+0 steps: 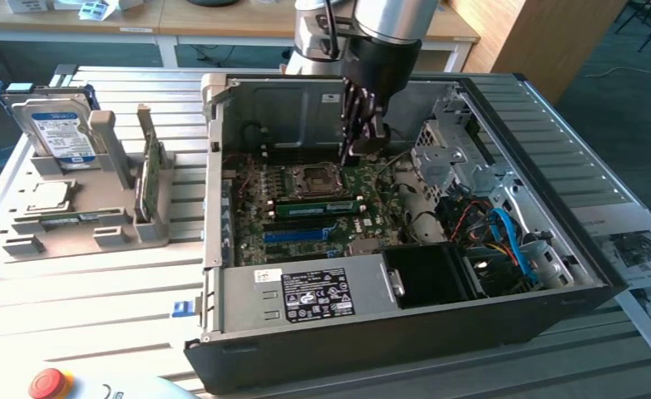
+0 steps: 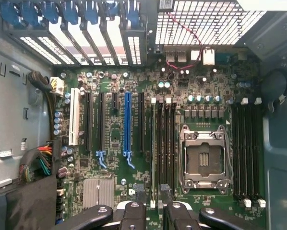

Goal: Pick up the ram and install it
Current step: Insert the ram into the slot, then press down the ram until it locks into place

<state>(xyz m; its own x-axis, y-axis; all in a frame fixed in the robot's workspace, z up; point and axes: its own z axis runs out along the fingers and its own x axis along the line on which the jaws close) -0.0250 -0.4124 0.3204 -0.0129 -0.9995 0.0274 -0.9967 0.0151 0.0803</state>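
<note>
The ram (image 1: 316, 207) is a narrow green stick standing in a memory slot on the motherboard, just in front of the CPU socket (image 1: 308, 178). In the wrist view the ram (image 2: 156, 153) is seen edge-on as a thin line in the dark slots beside the CPU socket (image 2: 204, 160). My gripper (image 1: 361, 150) hangs inside the open computer case (image 1: 414, 332), a little above the board and behind the ram. It is open, and its two fingers (image 2: 134, 213) stand apart on either side of the slot line with nothing between them. The gripper (image 2: 157, 212) is apart from the ram.
On the exterior view's left stands a grey parts holder (image 1: 136, 229) with a blue-labelled hard drive (image 1: 56, 129), a green card on edge (image 1: 148, 170) and a square chip (image 1: 48, 196). A blue expansion slot (image 2: 127, 127), cables (image 1: 503, 233) and the drive cage (image 1: 458, 158) crowd the case. A red button (image 1: 48, 382) sits at the front.
</note>
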